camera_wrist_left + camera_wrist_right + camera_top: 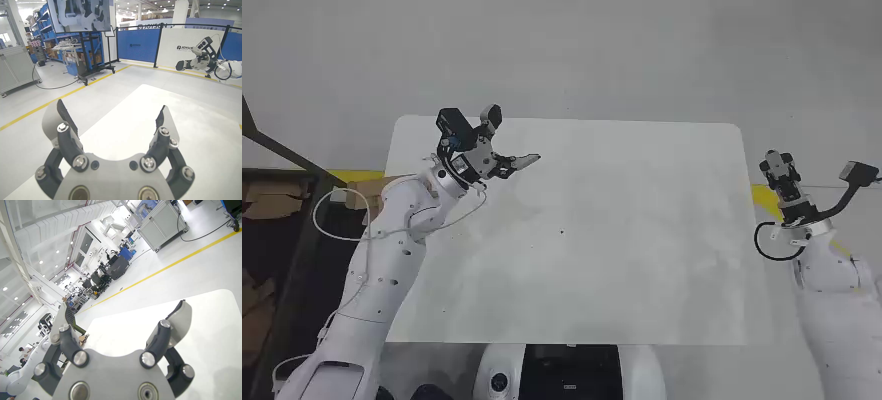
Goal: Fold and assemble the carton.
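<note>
Left gripper [512,138] hangs wide open and empty over the far-left corner of the white table [642,260], touching nothing. Right gripper [123,303], fingers also spread and empty, sits just off the table's right edge. Brown cardboard [266,203] lies in a dark bin [292,270] left of the table.

A white rectangular table with rounded corners [642,260] stands on a pale grey floor [592,60]. Beyond it a yellow taped floor line [24,116] runs past a large black screen on a wheeled stand [79,15] (blue storage shelves [42,28] stand behind it). A grey metal cabinet [13,70] and blue and white partition panels [136,47] are also near the line.
</note>
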{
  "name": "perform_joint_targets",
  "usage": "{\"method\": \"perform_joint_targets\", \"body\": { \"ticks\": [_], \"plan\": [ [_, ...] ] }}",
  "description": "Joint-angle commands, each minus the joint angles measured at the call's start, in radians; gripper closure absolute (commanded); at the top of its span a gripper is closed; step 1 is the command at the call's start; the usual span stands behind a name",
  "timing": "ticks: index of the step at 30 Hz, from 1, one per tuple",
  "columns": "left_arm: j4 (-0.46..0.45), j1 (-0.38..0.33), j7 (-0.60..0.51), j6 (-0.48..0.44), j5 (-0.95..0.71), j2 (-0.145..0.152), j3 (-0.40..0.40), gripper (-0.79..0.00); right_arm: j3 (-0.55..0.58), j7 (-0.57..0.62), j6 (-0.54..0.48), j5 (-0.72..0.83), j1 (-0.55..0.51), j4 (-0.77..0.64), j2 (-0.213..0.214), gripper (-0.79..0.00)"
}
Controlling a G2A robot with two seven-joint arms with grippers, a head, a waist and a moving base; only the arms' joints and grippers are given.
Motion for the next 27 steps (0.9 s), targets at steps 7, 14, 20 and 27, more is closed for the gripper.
{"method": "perform_joint_targets", "body": {
  "ticks": [7,14,20,27],
  "plan": [
    [0.000,0.000,0.000,0.000,0.000,0.000,0.000,-0.785,0.000,0.000,0.000,0.000,0.000,0.000,0.000,-0.785],
    [0.000,0.000,0.000,0.000,0.000,0.000,0.000,-0.785,0.000,0.000,0.000,0.000,0.000,0.000,0.000,-0.784],
    [-0.001,0.007,-0.017,0.025,-0.033,0.000,-0.013,-0.785,0.000,0.000,0.000,0.000,0.000,0.000,0.000,-0.785],
    [0.017,0.047,-0.136,0.025,-0.249,0.009,-0.102,-0.785,0.000,0.000,0.000,0.000,0.000,0.000,0.000,-0.785]
  ]
}}
